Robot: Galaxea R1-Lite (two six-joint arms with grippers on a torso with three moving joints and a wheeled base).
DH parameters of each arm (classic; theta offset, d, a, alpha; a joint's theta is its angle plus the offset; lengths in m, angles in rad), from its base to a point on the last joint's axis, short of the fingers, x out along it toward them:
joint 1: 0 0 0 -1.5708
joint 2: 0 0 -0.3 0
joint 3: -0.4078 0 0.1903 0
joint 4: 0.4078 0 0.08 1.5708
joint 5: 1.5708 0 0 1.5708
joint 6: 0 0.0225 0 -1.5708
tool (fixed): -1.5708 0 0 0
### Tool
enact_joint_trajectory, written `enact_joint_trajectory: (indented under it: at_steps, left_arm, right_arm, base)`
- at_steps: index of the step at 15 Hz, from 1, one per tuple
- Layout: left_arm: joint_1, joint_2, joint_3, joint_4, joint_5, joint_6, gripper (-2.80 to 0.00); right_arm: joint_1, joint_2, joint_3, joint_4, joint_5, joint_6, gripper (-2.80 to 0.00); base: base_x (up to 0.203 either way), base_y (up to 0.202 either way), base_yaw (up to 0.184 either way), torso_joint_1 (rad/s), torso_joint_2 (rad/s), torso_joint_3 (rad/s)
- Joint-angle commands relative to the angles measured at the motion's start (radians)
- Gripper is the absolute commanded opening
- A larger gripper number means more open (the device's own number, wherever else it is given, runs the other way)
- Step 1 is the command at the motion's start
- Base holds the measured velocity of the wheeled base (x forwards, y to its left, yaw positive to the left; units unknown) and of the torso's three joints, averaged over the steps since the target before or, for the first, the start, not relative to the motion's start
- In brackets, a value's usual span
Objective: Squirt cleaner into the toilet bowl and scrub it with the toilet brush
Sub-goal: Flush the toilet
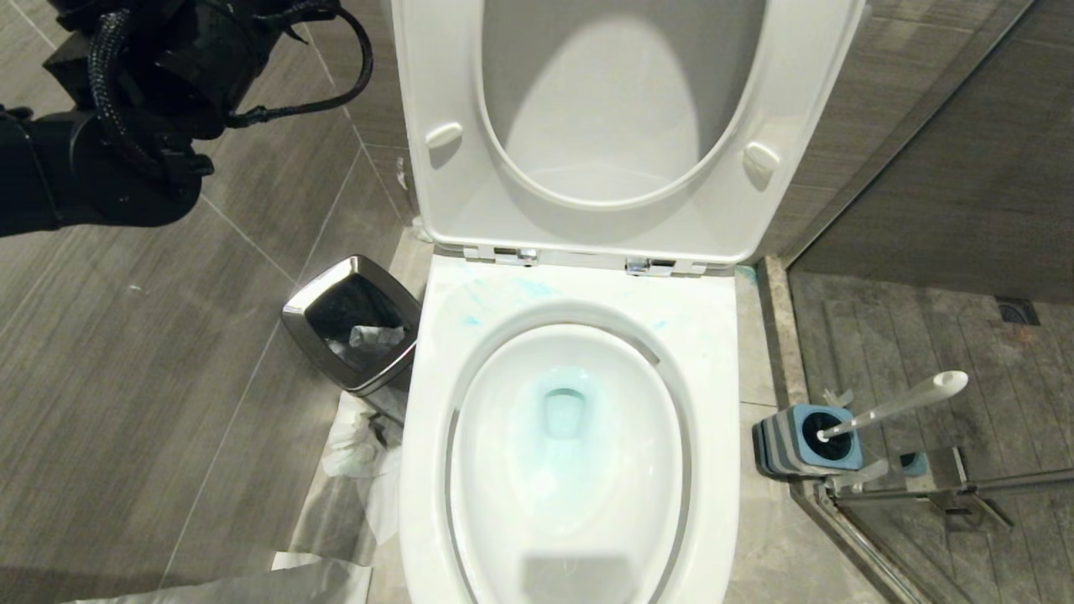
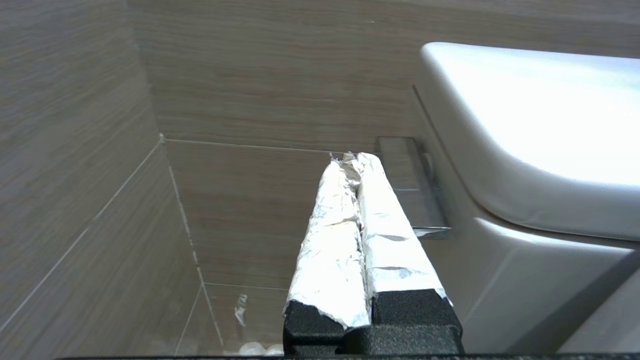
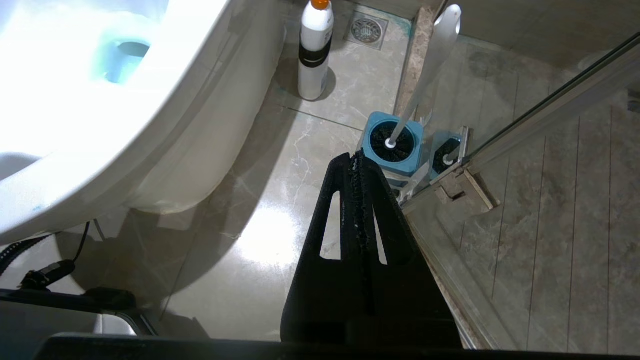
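Cleaner [image 1: 564,403] is tinting the toilet bowl [image 1: 722,335]; both tools pressed together, empty; toilet brush [image 1: 894,407] needs grasping next.

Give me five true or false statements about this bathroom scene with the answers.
1. The toilet brush stands in its blue holder. True.
2. The toilet seat is down. False: the seat is raised.
3. The water in the toilet bowl is tinted blue. True.
4. The right pincer grips the brush. False: it is shut on nothing, short of the holder.
5. The steel-rimmed bin stands on the robot's right of the toilet. False: it stands on the left.
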Motion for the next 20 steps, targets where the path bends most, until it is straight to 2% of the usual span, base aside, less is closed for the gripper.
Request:
enact_joint_trajectory:
  at_steps: [1,7,20]
  left_arm:
    - [-0.018,-0.003,-0.001,-0.007,0.002,0.003,-2.8]
    - [-0.052,0.006,0.0,-0.01,0.0,0.003,-2.8]
    - [-0.049,0.098,-0.006,-0.012,-0.001,0.001,-2.8]
  right_arm:
    - [0.0,0.0,0.012,-0.001,0.0,-0.001,-2.8]
    - [0.0,0.0,0.012,-0.001,0.0,-0.001,-2.8]
    - [0.0,0.0,0.012,-0.001,0.0,-0.001,-2.8]
  base:
    - [0.0,0.0,0.0,0.0,0.0,0.0]
    - [0.0,0.0,0.0,0.0,0.0,0.0]
    - [0.0,0.0,0.0,0.0,0.0,0.0]
